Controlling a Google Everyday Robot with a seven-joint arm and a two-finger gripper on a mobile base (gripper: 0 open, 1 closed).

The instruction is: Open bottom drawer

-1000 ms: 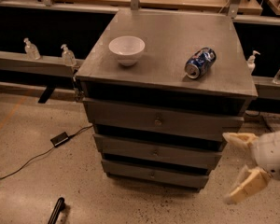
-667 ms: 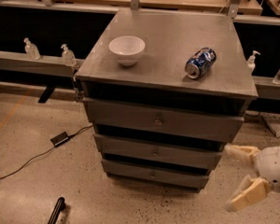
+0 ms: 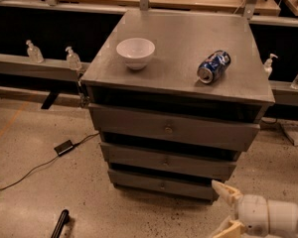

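The grey cabinet (image 3: 188,38) has three drawers, all closed. The bottom drawer (image 3: 139,181) is the lowest grey front, with a small round knob (image 3: 162,186) at its centre. My gripper (image 3: 225,212) is at the bottom right of the view, just right of and below the bottom drawer's right end, not touching it. Its two cream fingers (image 3: 224,192) are spread apart and empty. The lower finger is cut off by the frame's edge.
A white bowl (image 3: 135,52) and a blue can (image 3: 213,66) lying on its side rest on the cabinet top. A black cable with a power brick (image 3: 63,147) runs across the floor at the left. A black object (image 3: 59,224) lies at the bottom left. Small bottles (image 3: 73,58) stand on the ledge behind.
My gripper has moved down and left, from beside the middle drawer to floor level by the bottom drawer's right end. The drawers have not moved.
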